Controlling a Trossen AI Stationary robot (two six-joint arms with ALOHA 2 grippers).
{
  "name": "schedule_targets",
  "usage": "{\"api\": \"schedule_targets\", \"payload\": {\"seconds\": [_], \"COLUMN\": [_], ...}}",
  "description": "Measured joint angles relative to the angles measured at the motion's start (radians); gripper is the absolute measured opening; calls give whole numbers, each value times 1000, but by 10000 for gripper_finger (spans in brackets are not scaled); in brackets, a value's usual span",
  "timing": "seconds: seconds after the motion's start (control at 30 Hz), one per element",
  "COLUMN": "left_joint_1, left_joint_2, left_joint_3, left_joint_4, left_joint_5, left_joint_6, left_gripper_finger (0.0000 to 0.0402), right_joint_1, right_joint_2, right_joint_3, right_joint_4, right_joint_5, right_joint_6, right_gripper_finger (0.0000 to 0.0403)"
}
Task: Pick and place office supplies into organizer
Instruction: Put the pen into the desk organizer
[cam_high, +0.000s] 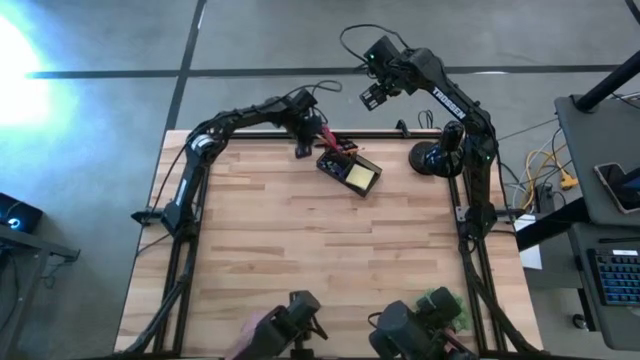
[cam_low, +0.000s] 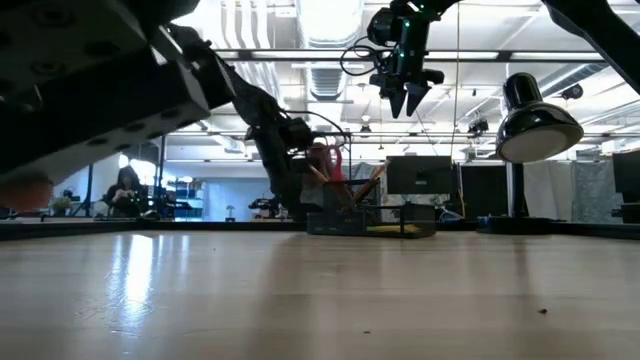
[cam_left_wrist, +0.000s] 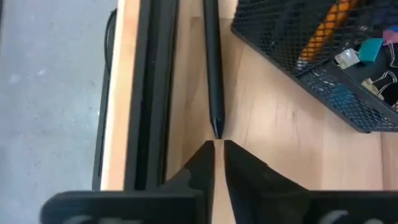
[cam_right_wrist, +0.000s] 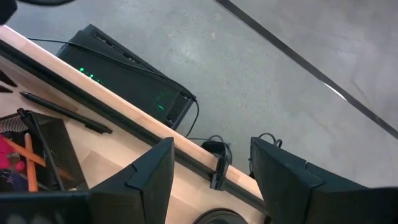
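The left end effector sits low at the far edge of the table, its two fingers drawn together with only a thin slit between them. Just ahead of its tips lies a black pen, flat on the wood alongside the black rail at the table edge; the pen's near end meets the fingertips, though whether it is pinched there cannot be told. Beside this end effector stands the black mesh organizer, holding an orange pencil, binder clips and a yellow sticky-note pad. The right end effector hangs high in the air beyond the table's far edge, above and past the organizer, its fingers spread apart and holding nothing.
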Motion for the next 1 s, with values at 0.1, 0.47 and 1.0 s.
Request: {"api": "schedule_targets", "payload": {"seconds": [0.1, 0.47, 1.0], "left_joint_1": [0, 0, -1], "left_joint_2": [-3, -3, 2], "left_joint_3": [-17, -26, -112], "left_joint_4": [33, 63, 173], "left_joint_5": [1, 45, 71], "left_joint_6": [3, 26, 24], "left_gripper_finger": [48, 97, 95], "right_joint_1": [0, 0, -14], "right_joint_2": [0, 0, 0], "right_joint_3": [0, 0, 0], "right_joint_4": [0, 0, 3], "right_joint_5": [0, 0, 1], "right_joint_6": [0, 0, 0], "right_gripper_finger": [201, 201, 201]}}
